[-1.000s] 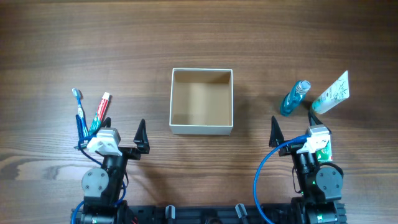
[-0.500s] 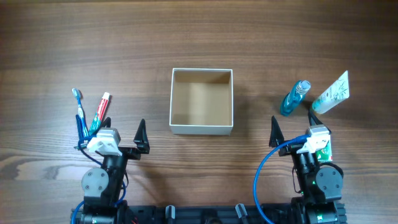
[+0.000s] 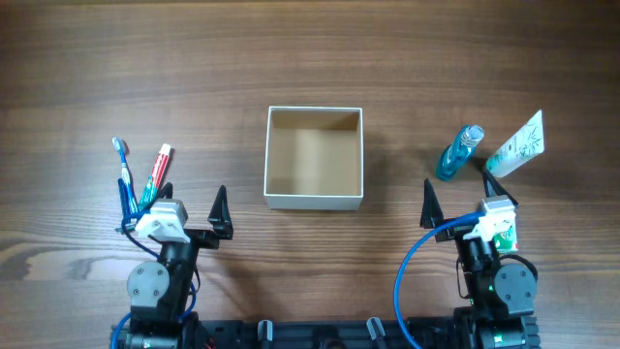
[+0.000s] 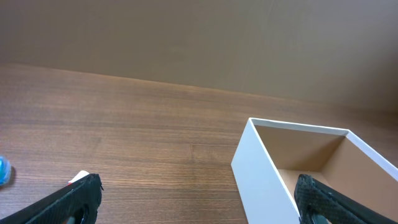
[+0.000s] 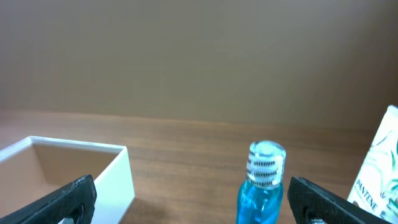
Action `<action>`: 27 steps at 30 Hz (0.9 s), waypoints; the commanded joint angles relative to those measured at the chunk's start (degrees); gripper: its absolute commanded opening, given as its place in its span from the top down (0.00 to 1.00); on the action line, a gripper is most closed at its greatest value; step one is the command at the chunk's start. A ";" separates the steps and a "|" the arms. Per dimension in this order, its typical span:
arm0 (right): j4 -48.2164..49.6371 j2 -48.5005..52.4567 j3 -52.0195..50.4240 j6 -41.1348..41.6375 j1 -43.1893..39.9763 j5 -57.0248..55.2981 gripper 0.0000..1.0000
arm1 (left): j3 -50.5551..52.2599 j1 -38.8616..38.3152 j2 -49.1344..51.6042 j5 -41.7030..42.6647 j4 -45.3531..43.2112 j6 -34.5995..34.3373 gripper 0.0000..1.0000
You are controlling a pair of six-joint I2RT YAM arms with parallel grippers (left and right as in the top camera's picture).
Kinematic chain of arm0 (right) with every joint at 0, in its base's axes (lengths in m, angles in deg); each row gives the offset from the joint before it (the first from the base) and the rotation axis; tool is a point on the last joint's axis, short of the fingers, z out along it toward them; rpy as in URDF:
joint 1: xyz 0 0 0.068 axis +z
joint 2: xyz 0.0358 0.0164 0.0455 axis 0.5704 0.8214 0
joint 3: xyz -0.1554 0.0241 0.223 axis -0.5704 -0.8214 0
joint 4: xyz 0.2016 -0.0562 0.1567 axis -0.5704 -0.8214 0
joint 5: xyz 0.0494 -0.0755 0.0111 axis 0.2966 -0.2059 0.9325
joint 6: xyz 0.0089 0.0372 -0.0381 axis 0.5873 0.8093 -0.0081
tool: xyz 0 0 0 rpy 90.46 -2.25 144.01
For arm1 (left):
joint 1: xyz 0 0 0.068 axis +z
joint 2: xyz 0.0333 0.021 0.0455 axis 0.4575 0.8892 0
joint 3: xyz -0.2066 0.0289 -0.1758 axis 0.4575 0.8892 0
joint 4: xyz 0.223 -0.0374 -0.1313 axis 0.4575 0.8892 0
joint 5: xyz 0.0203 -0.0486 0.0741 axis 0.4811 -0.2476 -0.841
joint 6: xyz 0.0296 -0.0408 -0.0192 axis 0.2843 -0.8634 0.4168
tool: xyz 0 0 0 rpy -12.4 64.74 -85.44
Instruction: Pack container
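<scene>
One container (image 3: 314, 158), square, white walls, tan inside, mid-table (image 3: 194, 78), ahead of and between both arms. Left of it: one toothbrush (image 3: 123, 179) and one toothpaste tube (image 3: 155, 174), side by side, just beside the left gripper (image 3: 194, 197). Right of it: one blue bottle (image 3: 458, 153), one white-green tube (image 3: 515, 143) and one small green-white item, near the right gripper (image 3: 455, 192). Two grippers, both low at the near edge, jaws spread wide, nothing held.

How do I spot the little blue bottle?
Find the square white cardboard box, brown inside, mid-table. Three things lie to its right. The small clear blue plastic bottle is the one nearest the box, beside a flat white-and-green tube.
</scene>
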 commanded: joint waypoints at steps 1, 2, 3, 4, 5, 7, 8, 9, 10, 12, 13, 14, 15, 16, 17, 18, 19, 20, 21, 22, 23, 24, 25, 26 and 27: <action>-1.99 -0.17 1.40 7.98 0.11 0.94 0.00 | -0.15 -0.33 -0.24 -1.18 1.27 -2.64 0.00; -4.09 -0.02 2.49 9.49 0.11 0.92 0.00 | -0.68 -0.33 -0.11 -1.20 2.12 -3.48 0.00; -6.80 0.44 4.17 10.49 0.11 0.92 0.00 | -2.25 -0.33 0.35 -1.22 4.11 -4.79 0.00; -9.11 1.22 6.08 10.49 0.11 0.92 0.00 | -4.22 -0.33 1.11 -1.20 5.92 -5.40 0.00; -10.78 2.16 7.87 10.47 0.11 0.90 0.00 | -6.51 -0.33 2.23 -1.20 7.65 -5.38 0.00; -15.04 5.22 12.63 10.23 0.11 0.46 0.00 | -11.76 -0.31 5.46 -1.20 11.34 -5.38 0.00; -17.27 7.06 15.19 10.25 0.11 0.46 0.00 | -14.43 -0.33 7.34 -1.20 12.98 -5.38 0.00; -20.09 9.79 18.78 10.23 0.11 0.44 0.00 | -17.14 -0.33 9.46 -1.20 14.62 -5.40 0.00; -23.02 13.22 22.88 10.21 0.11 0.37 0.00 | -21.03 -0.33 12.74 -1.22 16.65 -5.38 0.00; -27.21 20.22 29.81 10.23 0.11 -1.33 0.00 | -27.47 -0.31 19.21 -1.66 19.80 -5.38 0.00; -29.09 24.50 33.68 9.90 0.11 -1.68 0.00 | -30.95 -0.31 23.21 -1.86 21.62 -5.38 0.00; -30.40 28.11 36.79 9.86 0.11 -1.66 0.00 | -33.68 -0.31 26.38 -1.86 23.23 -5.38 0.00; -32.20 32.30 40.41 9.81 0.11 -1.64 0.00 | -37.05 -0.31 30.34 -1.84 25.31 -5.38 0.00; -33.77 35.43 43.12 9.84 0.11 -1.64 0.00 | -39.56 -0.31 33.29 -1.86 27.04 -5.38 0.00; -35.82 39.32 46.47 9.84 0.11 -1.66 0.00 | -41.64 -0.31 35.78 -1.86 28.68 -5.38 0.00; -38.69 44.83 51.12 9.88 0.11 -1.38 0.00 | -45.55 -0.31 40.24 -1.86 32.09 -5.31 0.00; -40.68 48.70 54.27 9.90 0.04 -0.79 0.00 | -47.84 -0.31 42.95 -1.86 34.42 -5.03 0.00; -43.25 53.02 57.88 9.90 -0.22 0.20 0.00 | -50.40 -0.31 46.07 -1.86 37.24 -4.90 0.00; -45.70 56.81 61.00 9.90 -0.70 1.42 0.00 | -52.41 -0.31 48.50 -1.81 39.58 -4.92 0.00; -48.00 59.93 63.73 9.90 -1.18 3.13 0.00 | -53.99 -0.31 50.34 -1.79 41.42 -4.92 0.00; -50.12 62.97 65.79 9.92 -1.55 4.26 0.00 | -55.21 -0.31 51.84 -1.79 42.95 -4.94 0.00; -51.76 66.36 67.67 10.01 -1.55 4.96 0.00 | -56.28 -0.31 53.55 -1.79 44.39 -4.96 0.00; -51.78 67.82 68.30 9.81 -1.55 4.98 0.00 | -56.35 -0.31 54.16 -1.79 44.61 -4.94 0.00; -51.95 69.09 68.43 9.84 -1.57 4.79 0.00 | -56.35 -0.31 54.49 -1.79 44.61 -4.94 0.00; -51.71 69.77 68.43 9.92 -1.75 3.98 0.00 | -56.35 -0.31 54.77 -1.79 44.61 -4.94 0.00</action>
